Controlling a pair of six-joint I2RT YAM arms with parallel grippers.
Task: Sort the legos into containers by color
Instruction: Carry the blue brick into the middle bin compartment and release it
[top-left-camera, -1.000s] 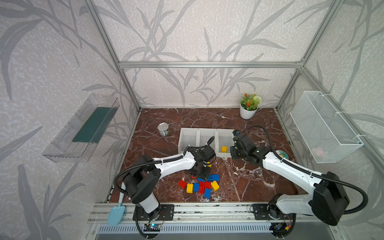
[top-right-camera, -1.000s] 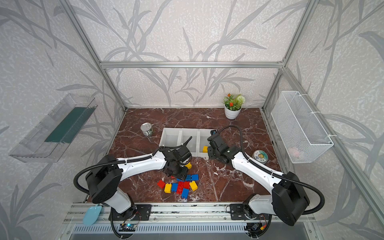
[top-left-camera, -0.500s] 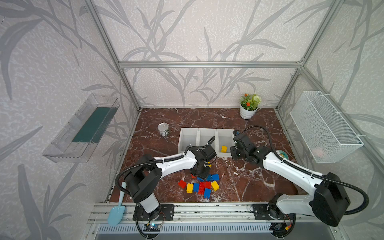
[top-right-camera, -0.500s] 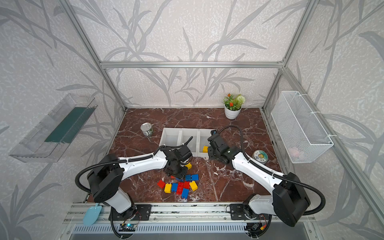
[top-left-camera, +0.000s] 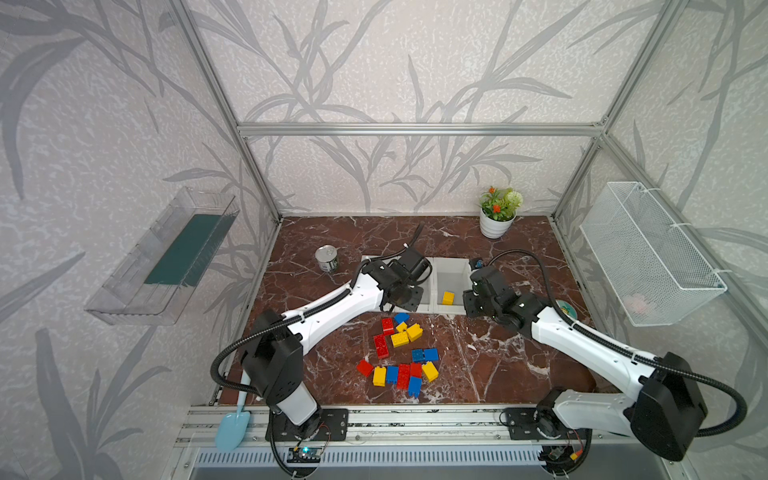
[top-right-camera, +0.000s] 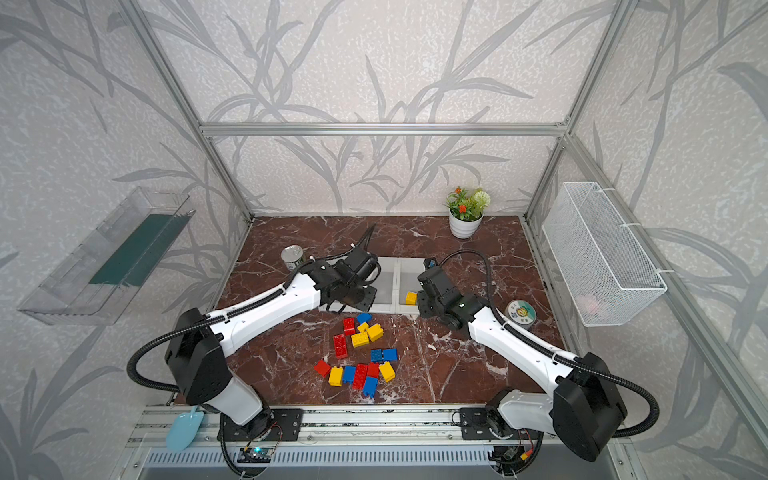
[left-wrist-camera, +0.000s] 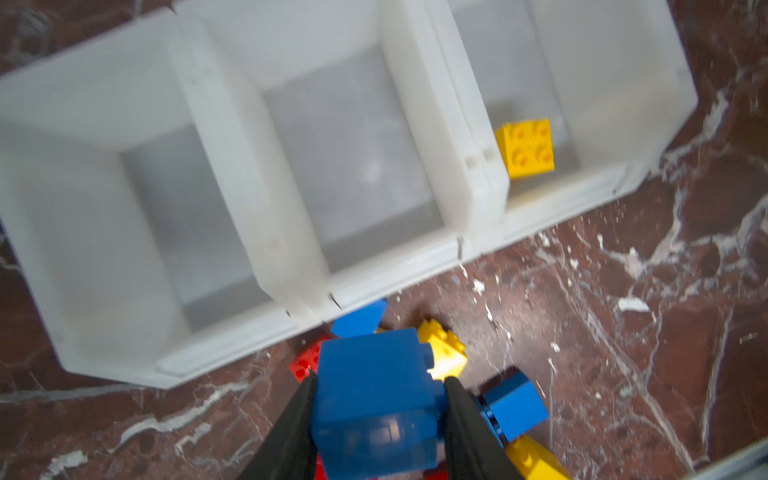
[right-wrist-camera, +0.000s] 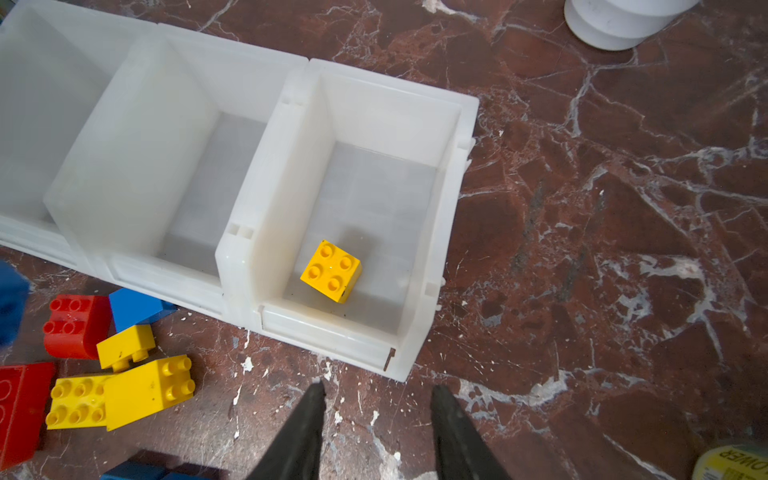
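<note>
My left gripper (left-wrist-camera: 380, 378) is shut on a blue lego (left-wrist-camera: 374, 399), held well above the table over the front lip of the containers (left-wrist-camera: 216, 124). In both top views this gripper (top-left-camera: 399, 291) hangs over the front lip of the left and middle bins. One yellow lego (right-wrist-camera: 331, 271) lies in the right bin (right-wrist-camera: 451, 174); the other two bins look empty. Several red, blue and yellow legos (top-left-camera: 399, 353) lie loose on the marble in front of the bins. My right gripper (right-wrist-camera: 379, 387) stands open and empty just in front of the right bin, also seen in a top view (top-right-camera: 428, 301).
A tin can (top-left-camera: 327, 258) stands left of the bins and a potted plant (top-left-camera: 496, 216) at the back right. A round tin with a printed lid lies beside the right arm. A wire basket (top-left-camera: 648, 253) and a clear tray (top-left-camera: 166, 257) hang on the side walls.
My left gripper has closed on a blue lego in the pile and carried it up and back to the bins. The right arm has hardly moved.
</note>
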